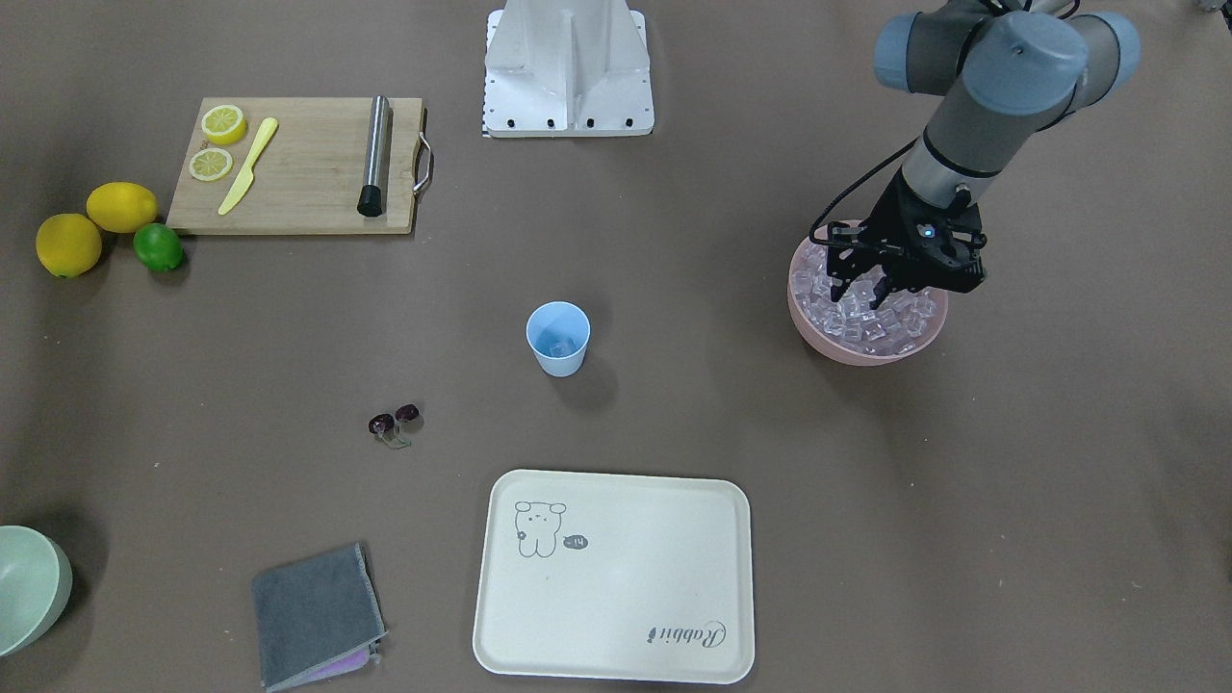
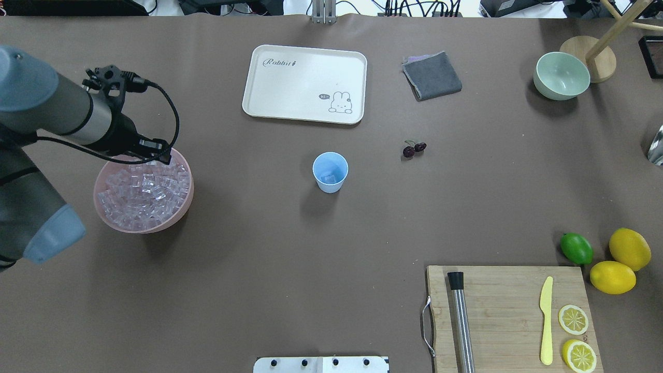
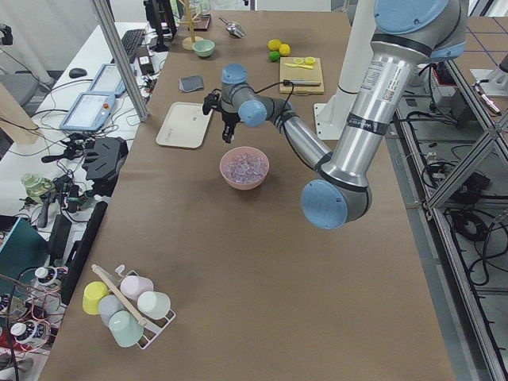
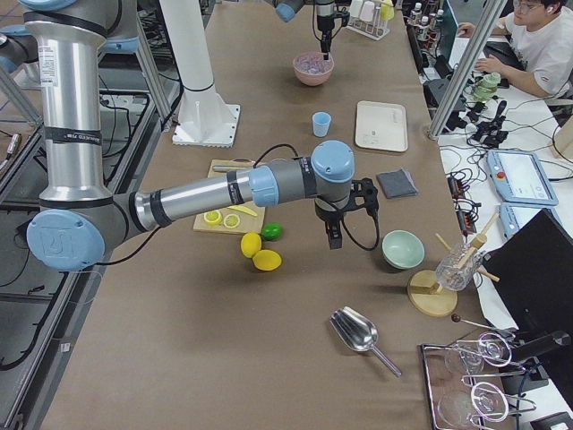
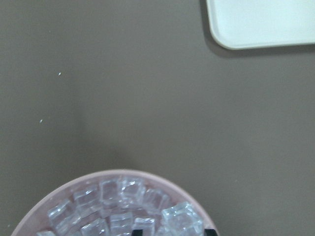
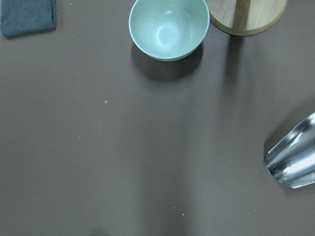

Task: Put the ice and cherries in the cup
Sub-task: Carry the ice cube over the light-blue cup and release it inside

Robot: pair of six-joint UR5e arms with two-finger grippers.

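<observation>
The pale blue cup [image 1: 558,339] stands upright mid-table, also in the overhead view [image 2: 330,172], with one clear cube inside. The cherries [image 1: 395,422] lie on the table apart from it, also in the overhead view [image 2: 414,149]. The ice [image 1: 890,325] fills a pink bowl [image 2: 173,217]. My left gripper [image 1: 859,289] hangs just over the bowl's far rim. In the left wrist view its fingertips [image 5: 140,231] flank one ice cube [image 5: 181,219] that looks raised above the rest. My right gripper [image 4: 333,237] shows only in the exterior right view, over bare table near the green bowl; I cannot tell its state.
A cream tray [image 1: 616,577] lies beyond the cup. A cutting board [image 1: 298,164] carries a knife, lemon slices and a metal rod, with lemons and a lime [image 1: 158,247] beside it. A grey cloth [image 1: 313,614], a pale green bowl [image 6: 168,27] and a metal scoop [image 6: 295,162] are on the right arm's side.
</observation>
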